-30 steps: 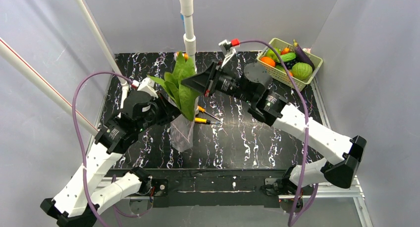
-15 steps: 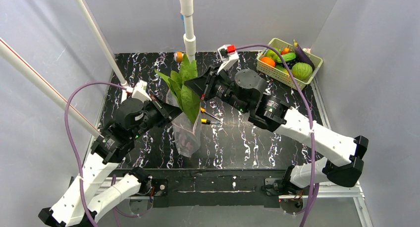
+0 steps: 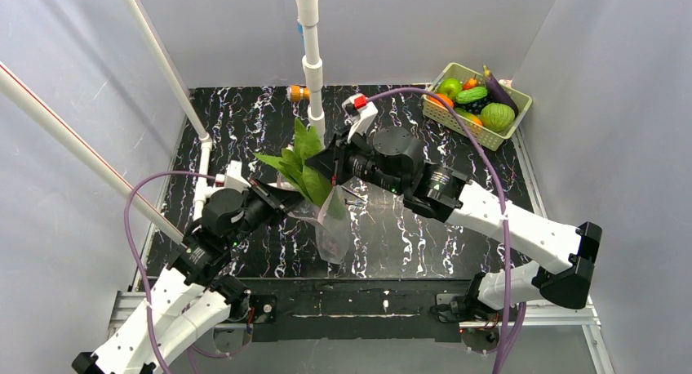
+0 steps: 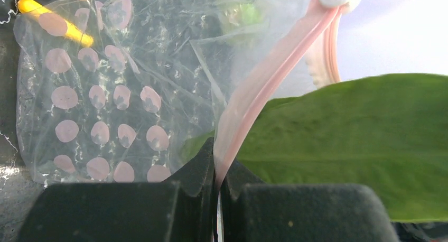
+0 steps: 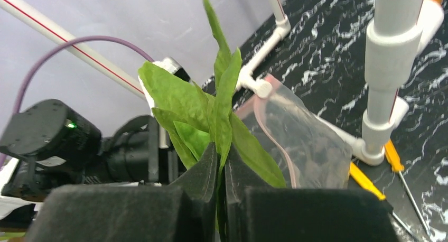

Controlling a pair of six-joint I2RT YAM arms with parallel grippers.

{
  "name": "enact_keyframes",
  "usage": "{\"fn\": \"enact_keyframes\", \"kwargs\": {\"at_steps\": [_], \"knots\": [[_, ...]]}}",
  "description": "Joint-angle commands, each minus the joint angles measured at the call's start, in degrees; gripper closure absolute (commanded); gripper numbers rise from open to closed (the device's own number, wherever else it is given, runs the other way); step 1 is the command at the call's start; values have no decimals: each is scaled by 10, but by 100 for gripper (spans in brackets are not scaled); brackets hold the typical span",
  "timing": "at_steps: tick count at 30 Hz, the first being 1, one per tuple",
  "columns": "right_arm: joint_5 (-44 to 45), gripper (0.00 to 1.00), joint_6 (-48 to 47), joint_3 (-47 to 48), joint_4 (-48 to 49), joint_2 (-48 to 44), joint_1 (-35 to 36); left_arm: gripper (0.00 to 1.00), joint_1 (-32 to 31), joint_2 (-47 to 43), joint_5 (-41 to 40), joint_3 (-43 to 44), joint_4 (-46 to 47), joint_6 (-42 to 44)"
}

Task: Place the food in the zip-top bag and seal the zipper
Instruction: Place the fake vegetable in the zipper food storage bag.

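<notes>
Two end effectors share this step: the left end effector [image 4: 216,165] is clamped on the zipper [image 4: 267,75] of the zip-top bag [image 4: 100,94], which hangs from that grip over the counter [image 3: 392,243]. The right end effector [image 5: 221,165] is clamped on the base of the long green leafy piece [image 5: 208,107], just beside the bag mouth. We cannot tell whether any leaf is inside yet. We recommend holding the mouth steady, feeding the leaf tips in clear of the pink strip, and releasing only once most of the leaf is enclosed. The floppy film may fold shut, so we advise slow travel
</notes>
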Motion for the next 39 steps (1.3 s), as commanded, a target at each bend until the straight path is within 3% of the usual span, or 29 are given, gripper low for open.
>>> {"fn": "enact_keyframes", "kwargs": {"at_steps": [1, 3, 7, 12, 16, 19, 27, 39], "knots": [[16, 91, 35, -7, 8, -11, 3, 100, 3, -19, -37, 4, 12, 0], [26, 89, 44, -1, 0, -10, 7, 100, 3, -8, -38, 37, -14, 20], [43, 75, 40, 32, -42, 1, 19, 100, 3, 19, -26, 88, -40, 52], [36, 53, -8, 86, -123, 12, 33, 100, 3, 14, -25, 84, -43, 60], [13, 25, -62, 90, -165, -11, 34, 100, 3, -2, -29, 73, -41, 58], [14, 15, -83, 102, -208, -18, 34, 100, 3, -4, -29, 77, -42, 60], [112, 21, -25, 88, -268, -39, 34, 100, 3, -2, -16, 83, -35, 52], [79, 34, 3, 108, -251, 10, 56, 100, 3, -3, -25, 105, -60, 57]]}}
